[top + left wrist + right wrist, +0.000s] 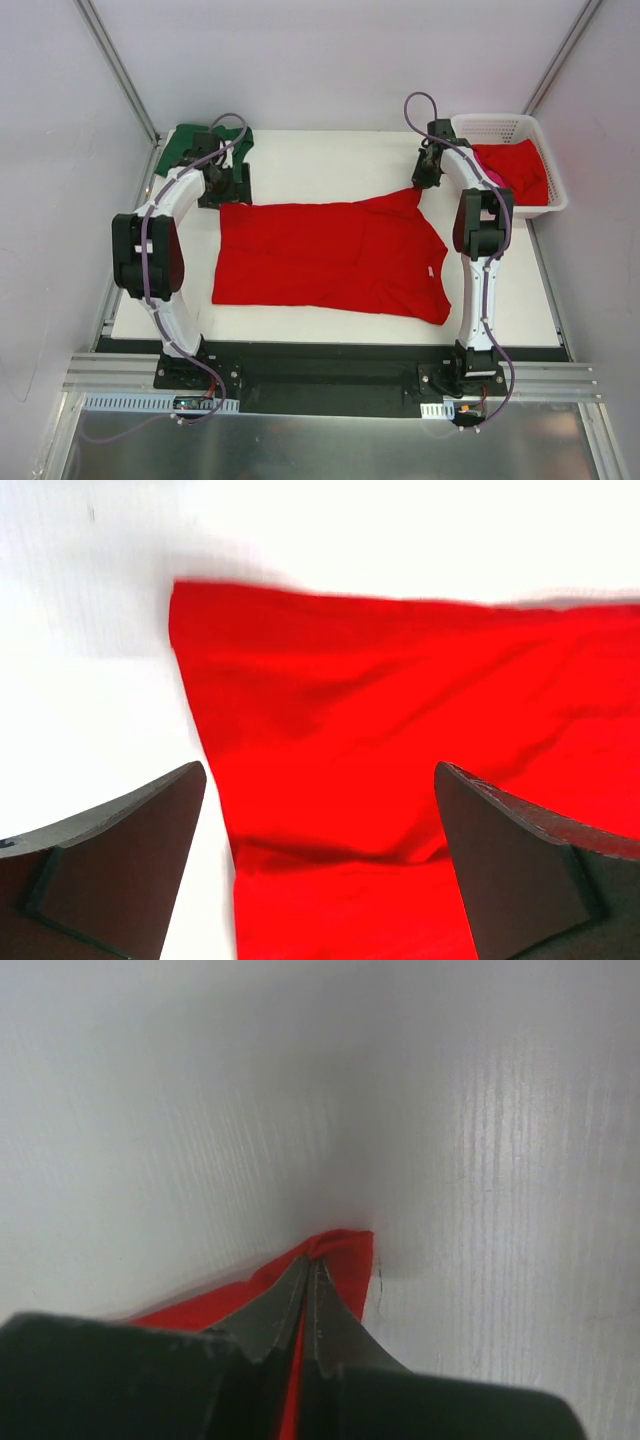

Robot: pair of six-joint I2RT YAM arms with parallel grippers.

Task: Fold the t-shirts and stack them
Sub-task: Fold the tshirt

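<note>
A red t-shirt (330,255) lies spread on the bench (320,160). Over its far-left corner the left gripper (320,775) gapes wide; the right gripper (312,1265) pinches its far-right sleeve tip. Beyond: green t-shirt (180,145) left, second red t-shirt (520,165) in the basket (500,125) right.

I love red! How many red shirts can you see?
2. The spread red shirt lies on the table; the bunched red shirt sits in the white basket. More may hide beneath it.
</note>
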